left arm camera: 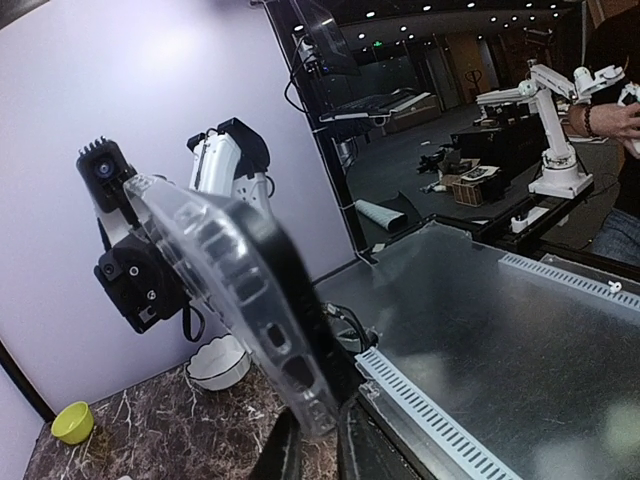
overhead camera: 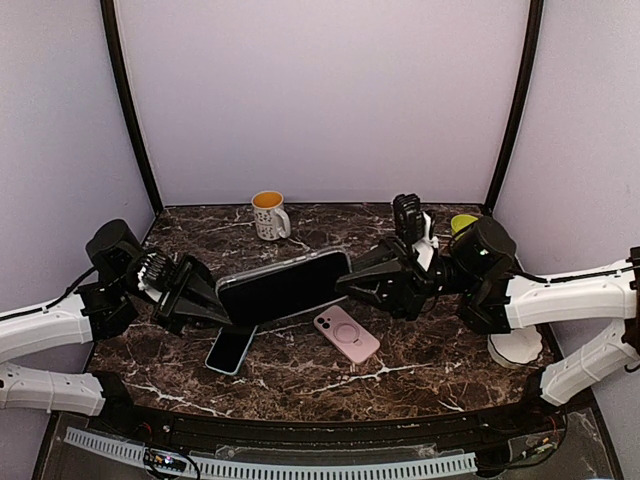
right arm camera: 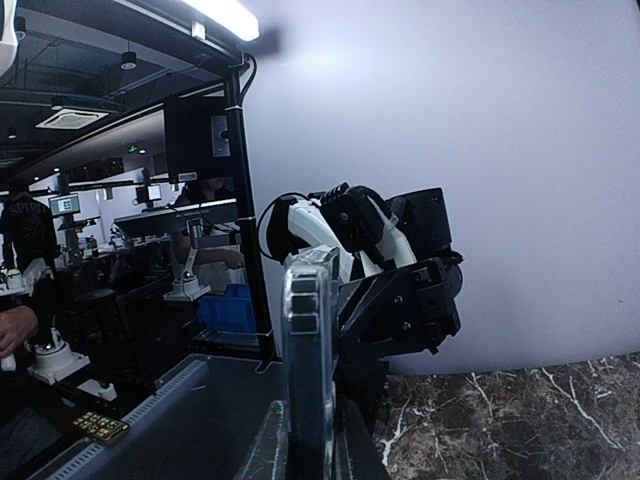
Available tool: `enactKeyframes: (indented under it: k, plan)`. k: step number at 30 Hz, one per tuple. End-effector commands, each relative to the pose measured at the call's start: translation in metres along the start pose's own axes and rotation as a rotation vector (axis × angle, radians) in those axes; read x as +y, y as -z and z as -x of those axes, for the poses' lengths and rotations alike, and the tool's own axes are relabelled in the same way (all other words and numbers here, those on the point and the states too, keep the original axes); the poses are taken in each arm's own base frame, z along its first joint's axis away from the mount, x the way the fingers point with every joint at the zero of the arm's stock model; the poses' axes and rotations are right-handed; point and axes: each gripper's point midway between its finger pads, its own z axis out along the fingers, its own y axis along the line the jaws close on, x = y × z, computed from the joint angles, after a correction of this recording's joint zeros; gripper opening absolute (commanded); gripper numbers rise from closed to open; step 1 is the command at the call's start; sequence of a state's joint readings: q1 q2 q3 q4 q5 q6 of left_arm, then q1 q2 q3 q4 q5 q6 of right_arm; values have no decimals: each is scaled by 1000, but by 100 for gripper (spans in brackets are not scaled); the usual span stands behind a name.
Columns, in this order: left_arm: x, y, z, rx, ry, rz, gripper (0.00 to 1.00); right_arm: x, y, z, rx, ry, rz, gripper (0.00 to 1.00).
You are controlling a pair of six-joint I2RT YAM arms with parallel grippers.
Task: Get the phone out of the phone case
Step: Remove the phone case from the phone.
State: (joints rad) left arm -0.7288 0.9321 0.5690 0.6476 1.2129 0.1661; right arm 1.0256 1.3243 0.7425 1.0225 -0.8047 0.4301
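A black phone in a clear case [overhead camera: 285, 284] is held in the air above the table between both grippers. My left gripper [overhead camera: 222, 308] is shut on its left end, and my right gripper [overhead camera: 352, 281] is shut on its right end. In the left wrist view the clear case edge [left arm camera: 235, 280] runs up from my fingers [left arm camera: 285, 452], with the right arm behind it. In the right wrist view the cased phone [right arm camera: 310, 350] stands edge-on between my jaws.
A second phone [overhead camera: 231, 350] and a pink phone case [overhead camera: 346, 333] lie on the marble table [overhead camera: 400, 375] below. A white mug [overhead camera: 269, 214] stands at the back. A yellow-green bowl [overhead camera: 463, 223] and a white bowl [overhead camera: 515, 347] are at the right.
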Motion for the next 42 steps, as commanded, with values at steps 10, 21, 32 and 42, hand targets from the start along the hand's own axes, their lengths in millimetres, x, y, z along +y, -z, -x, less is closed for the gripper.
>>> enactKeyframes:
  k: [10, 21, 32, 42]
  plan:
    - [3, -2, -5, 43, -96, 36, 17, 39, -8, 13, 23, -21, 172, 0]
    - [11, 2, -10, 95, -143, 120, 53, 33, 5, 22, 68, 111, 34, 0]
    - [31, 16, -10, 176, -292, 301, 62, 7, 52, 38, 117, 333, -352, 0]
    - [35, 21, -21, 226, -367, 338, 60, -30, 102, 59, 5, 534, -741, 0]
